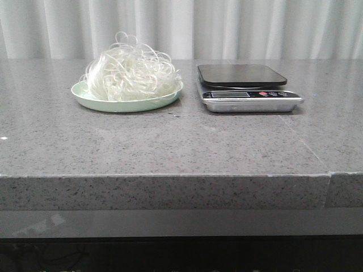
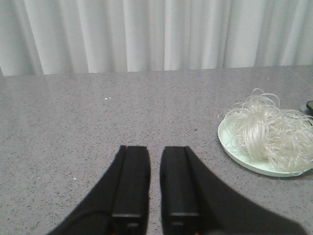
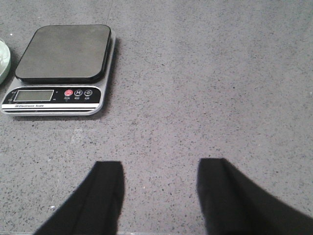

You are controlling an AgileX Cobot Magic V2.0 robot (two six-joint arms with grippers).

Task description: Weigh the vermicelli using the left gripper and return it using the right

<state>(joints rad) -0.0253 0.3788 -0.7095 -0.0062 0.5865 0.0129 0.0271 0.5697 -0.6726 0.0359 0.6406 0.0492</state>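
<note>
The vermicelli (image 1: pixel 131 73) is a fluffy whitish nest on a pale green plate (image 1: pixel 127 105) at the back left of the grey counter. It also shows in the left wrist view (image 2: pixel 269 129), on the plate (image 2: pixel 228 143). My left gripper (image 2: pixel 155 149) is black; its jaws stand nearly together with a thin gap and hold nothing. It hovers over bare counter, apart from the plate. My right gripper (image 3: pixel 161 166) is open and empty over bare counter, short of the scale (image 3: pixel 61 63). Neither gripper shows in the front view.
A digital kitchen scale (image 1: pixel 249 93) with a dark platform stands just right of the plate, nothing on it. A white curtain hangs behind the counter. The counter's front edge (image 1: pixel 170 175) runs across the front view, with a seam at the right.
</note>
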